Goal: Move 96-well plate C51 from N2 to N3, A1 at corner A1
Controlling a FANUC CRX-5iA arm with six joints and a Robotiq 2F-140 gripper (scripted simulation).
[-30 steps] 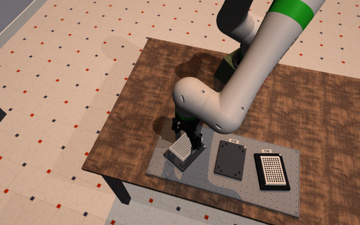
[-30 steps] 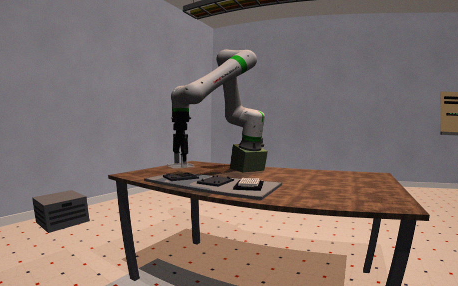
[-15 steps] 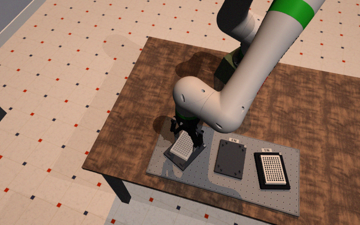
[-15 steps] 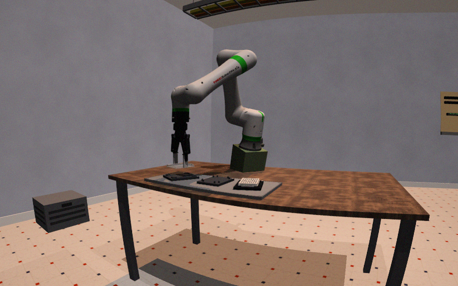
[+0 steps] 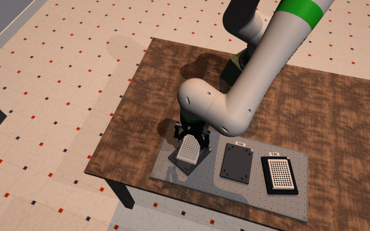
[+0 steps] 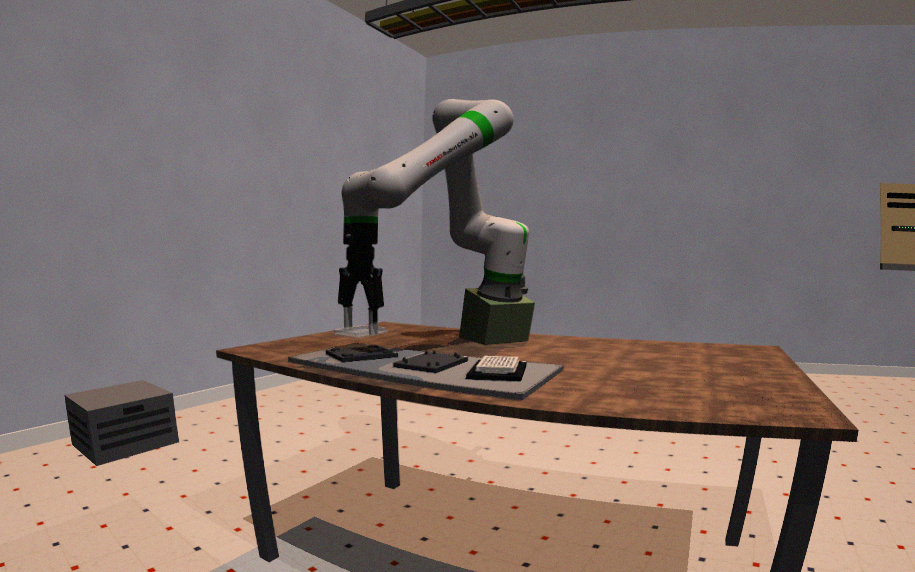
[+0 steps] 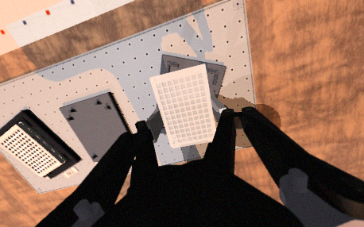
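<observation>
So I'm over a dark, streaky wood-grain table [image 6: 659,383] on black legs, in a plain grey-walled room with a cream tiled floor dotted red and blue. Under my hand [image 5: 191,137] sits a grey perforated deck plate [image 5: 206,177], flat and speckled with tiny holes. My hand is clamped on 96-well plate C51 [image 5: 189,149], a white rectangular grid of square-looking wells, held up in the air above the dark, skewed square of nest N2 [image 5: 187,167] directly below. Off to one side of my hand is landing nest N3 [image 5: 236,167], a matte dark grey slab with small corner locators. Beyond that, furthest from me, plate C15 [image 5: 280,174] sits in black-framed nest N1 [image 5: 266,183].
</observation>
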